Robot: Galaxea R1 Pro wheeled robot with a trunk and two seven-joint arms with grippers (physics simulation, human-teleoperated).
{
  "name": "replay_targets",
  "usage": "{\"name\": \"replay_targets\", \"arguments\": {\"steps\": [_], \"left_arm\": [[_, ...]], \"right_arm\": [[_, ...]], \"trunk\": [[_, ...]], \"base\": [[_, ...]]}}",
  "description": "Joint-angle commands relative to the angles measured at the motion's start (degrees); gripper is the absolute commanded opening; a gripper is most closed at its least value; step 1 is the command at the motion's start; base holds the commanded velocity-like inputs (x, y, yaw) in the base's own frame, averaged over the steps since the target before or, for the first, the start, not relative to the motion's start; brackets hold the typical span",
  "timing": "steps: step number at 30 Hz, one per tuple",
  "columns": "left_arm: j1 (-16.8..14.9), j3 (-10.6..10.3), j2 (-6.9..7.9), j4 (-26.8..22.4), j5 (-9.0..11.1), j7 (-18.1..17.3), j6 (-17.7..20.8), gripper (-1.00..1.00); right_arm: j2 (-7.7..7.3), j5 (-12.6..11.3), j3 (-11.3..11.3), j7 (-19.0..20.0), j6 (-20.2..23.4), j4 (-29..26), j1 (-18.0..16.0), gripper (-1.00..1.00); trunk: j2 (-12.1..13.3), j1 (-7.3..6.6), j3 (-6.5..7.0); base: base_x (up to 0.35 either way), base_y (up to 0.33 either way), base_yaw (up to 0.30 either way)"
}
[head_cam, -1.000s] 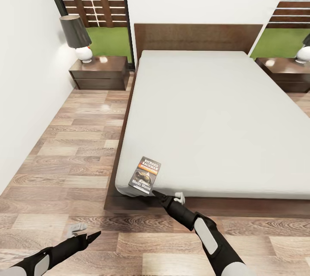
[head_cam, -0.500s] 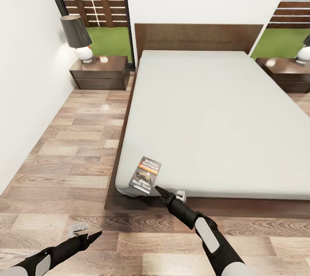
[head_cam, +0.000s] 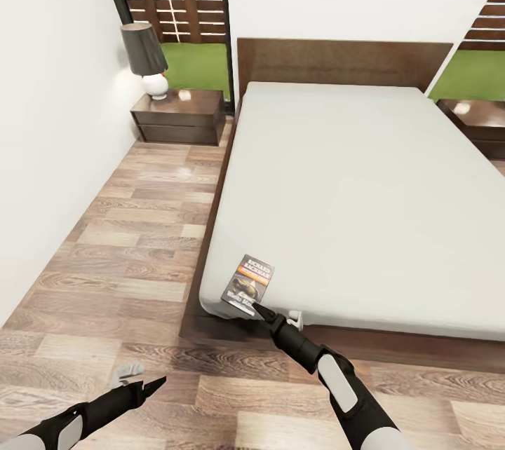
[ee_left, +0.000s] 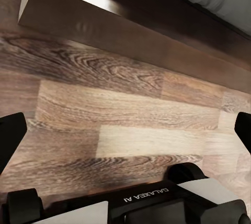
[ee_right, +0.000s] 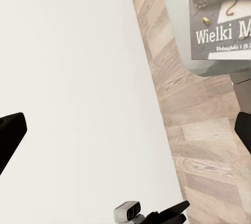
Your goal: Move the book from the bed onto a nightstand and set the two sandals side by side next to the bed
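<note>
**Desk:** What fills the frame, biggest first?

**Photographer:** The bed (head_cam: 365,183), grey mattress on a dark wood frame, takes the centre and right of the head view, headboard against the white wall at the top. Light plank floor (head_cam: 119,247) runs down the left. In the upper left stands a nightstand (head_cam: 179,116) with a black-shaded lamp (head_cam: 145,57) on it; a second nightstand (head_cam: 480,124) is cut by the right edge.

**Desk:** And the book?

**Photographer:** The book (head_cam: 248,284) lies flat at the mattress's near left corner, lower centre of the frame, right at the foot edge. Its long axis runs roughly up the bed, leaning slightly right, author-name end toward the headboard. The right wrist view catches its lower cover (ee_right: 222,20) with the white lettering.

**Desk:** Why is the right arm there?

**Photographer:** It looks like a reach for a pick-up. The right gripper (head_cam: 275,315) sits at the book's near short edge, one dark fingertip over the cover. The wrist view shows its fingertips at opposite frame edges, so the jaws are spread wide and grip nothing.

**Desk:** The left?

**Photographer:** The left gripper (head_cam: 137,380) hangs low over the floor in the lower left, likely parked out of the way, jaws likewise apart and empty.
</note>
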Motion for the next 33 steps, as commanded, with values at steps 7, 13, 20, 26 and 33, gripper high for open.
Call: {"name": "replay_targets", "arguments": {"steps": [7,13,20,26,33], "left_arm": [[0.0,0.3,-0.26,0.0,-0.6,-0.1,-0.3,1.0],[0.0,0.3,-0.74,0.0,-0.6,-0.1,-0.2,1.0],[0.0,0.3,-0.8,0.0,-0.6,0.0,-0.2,1.0],[0.0,0.3,-1.51,0.0,-0.6,0.0,-0.2,1.0],[0.0,0.3,-1.56,0.0,-0.6,0.0,-0.2,1.0]], "right_arm": [[0.0,-0.6,0.0,-0.1,0.5,-0.1,0.0,1.0],[0.0,-0.6,0.0,-0.1,0.5,0.0,0.0,1.0],[0.0,-0.6,0.0,-0.1,0.5,0.0,0.0,1.0],[0.0,-0.6,0.0,-0.1,0.5,-0.1,0.0,1.0],[0.01,-0.6,0.0,-0.1,0.5,0.0,0.0,1.0]], "trunk": [[0.0,0.0,-0.03],[0.0,0.0,-0.03],[0.0,0.0,-0.03],[-1.2,0.66,-0.57],[-4.0,2.2,-1.83]], "base": [[0.0,0.0,0.001],[0.0,0.0,0.0],[0.0,0.0,0.0],[0.0,0.0,0.0],[0.0,0.0,0.0]]}}
